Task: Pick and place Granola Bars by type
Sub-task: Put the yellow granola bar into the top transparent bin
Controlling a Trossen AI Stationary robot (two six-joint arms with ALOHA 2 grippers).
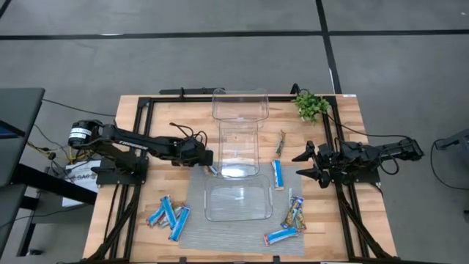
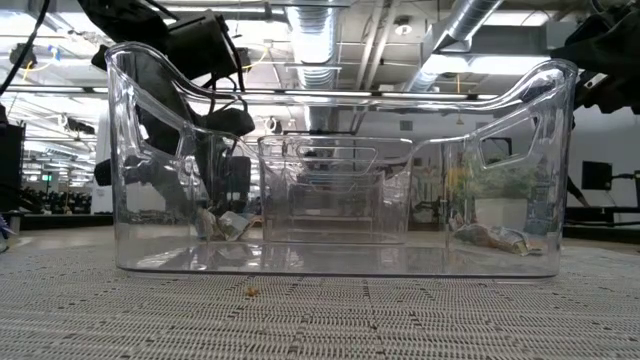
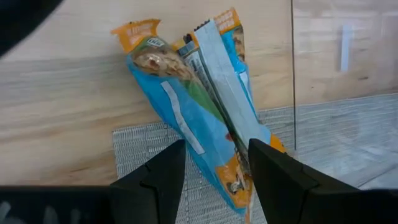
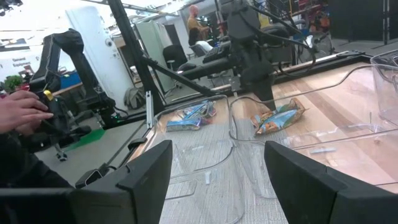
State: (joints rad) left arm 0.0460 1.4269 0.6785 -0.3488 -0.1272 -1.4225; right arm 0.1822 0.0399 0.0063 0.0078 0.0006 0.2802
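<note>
I hold the left gripper (image 3: 211, 171) over a blue bar (image 3: 199, 118) beside the middle bin (image 1: 239, 150), jaws released astride it — I would centre first, since a second bar (image 3: 227, 112) overlaps.

Left gripper (image 1: 212, 167) reaches low toward table centre, fingers (image 3: 155, 180) parted; right gripper (image 1: 306, 166) waits at right, wide apart.

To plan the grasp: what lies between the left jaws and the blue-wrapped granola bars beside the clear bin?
Nothing: the left wrist view shows the open left gripper straddling the blue-wrapped granola bars directly.
</note>
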